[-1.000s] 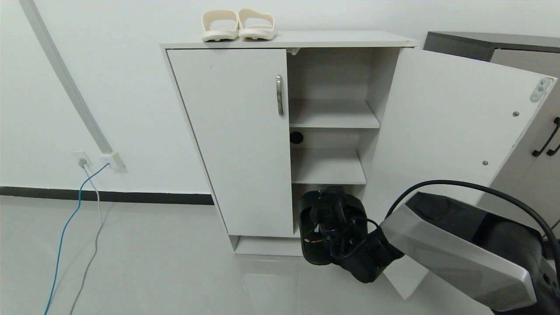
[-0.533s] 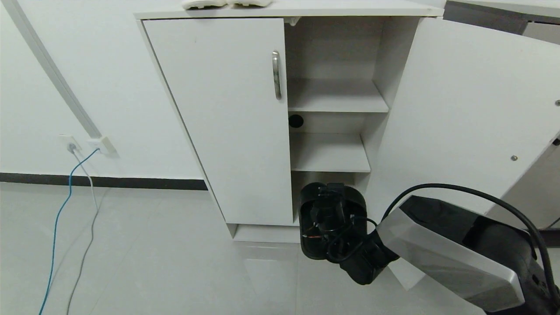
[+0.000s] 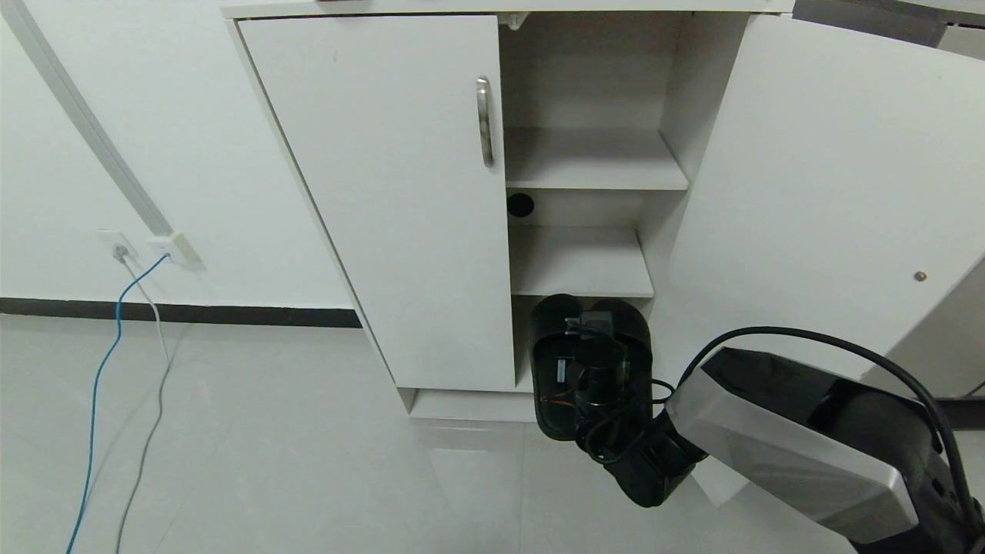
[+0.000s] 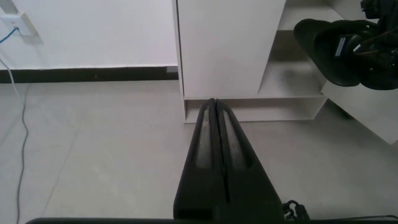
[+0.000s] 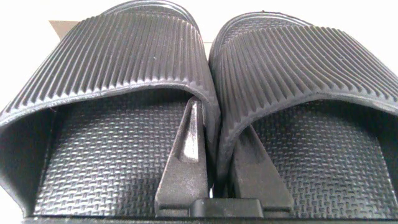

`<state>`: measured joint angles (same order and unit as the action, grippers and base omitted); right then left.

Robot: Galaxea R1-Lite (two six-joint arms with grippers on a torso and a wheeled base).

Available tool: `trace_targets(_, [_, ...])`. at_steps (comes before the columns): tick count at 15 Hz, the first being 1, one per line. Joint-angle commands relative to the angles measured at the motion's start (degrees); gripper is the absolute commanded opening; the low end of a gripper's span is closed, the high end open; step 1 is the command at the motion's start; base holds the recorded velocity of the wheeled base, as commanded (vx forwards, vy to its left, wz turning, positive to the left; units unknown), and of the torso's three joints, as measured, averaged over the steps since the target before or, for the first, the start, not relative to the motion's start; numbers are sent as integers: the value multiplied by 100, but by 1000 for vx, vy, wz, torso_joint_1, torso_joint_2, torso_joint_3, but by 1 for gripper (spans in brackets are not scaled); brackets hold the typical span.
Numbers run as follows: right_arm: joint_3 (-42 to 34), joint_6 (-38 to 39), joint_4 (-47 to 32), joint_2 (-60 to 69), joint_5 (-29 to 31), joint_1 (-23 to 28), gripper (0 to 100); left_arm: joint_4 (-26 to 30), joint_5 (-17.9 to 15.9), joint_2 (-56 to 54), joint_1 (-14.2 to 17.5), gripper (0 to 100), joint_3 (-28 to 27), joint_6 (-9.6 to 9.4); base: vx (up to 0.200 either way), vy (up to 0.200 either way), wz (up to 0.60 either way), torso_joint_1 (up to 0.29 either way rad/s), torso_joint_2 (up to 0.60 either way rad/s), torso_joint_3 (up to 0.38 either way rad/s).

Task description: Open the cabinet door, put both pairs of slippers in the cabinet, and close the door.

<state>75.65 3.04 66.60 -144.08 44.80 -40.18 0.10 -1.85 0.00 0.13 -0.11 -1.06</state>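
Head view: right hand [image 3: 589, 369] is clenched on the pair of black slippers [image 3: 551, 385], one finger under each strap, pinching the two inner walls together. The pair is held side by side, toes toward the cabinet [image 3: 677, 92], at the mouth of its bottom compartment, at 6 o'clock from the lower shelf [image 3: 577, 261]. The right door [image 3: 808, 192] stands open at 3 o'clock of the opening. The left door [image 3: 385, 192] is shut, handle [image 3: 483, 121] upright. Left wrist view: left hand [image 4: 214, 109] is clenched on nothing, fingers pressed flat together, over the floor [image 4: 93, 155], facing the cabinet base.
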Motion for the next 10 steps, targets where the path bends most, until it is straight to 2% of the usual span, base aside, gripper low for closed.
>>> trace_targets(1, [-7, -22, 11, 12, 2, 1, 0, -1, 1, 9, -5, 0, 2, 1, 0, 0, 0, 0, 0, 0])
trace_targets(2, [-7, -31, 38, 12, 2, 10, 0, -1, 1, 9, -5, 0, 2, 1, 0, 0, 0, 0, 0, 0])
trace_targets(10, [2, -40, 29, 56, 2, 28, 0, -1, 1, 9, 4, 0, -7, 1, 200, 0, 0, -2, 1, 1])
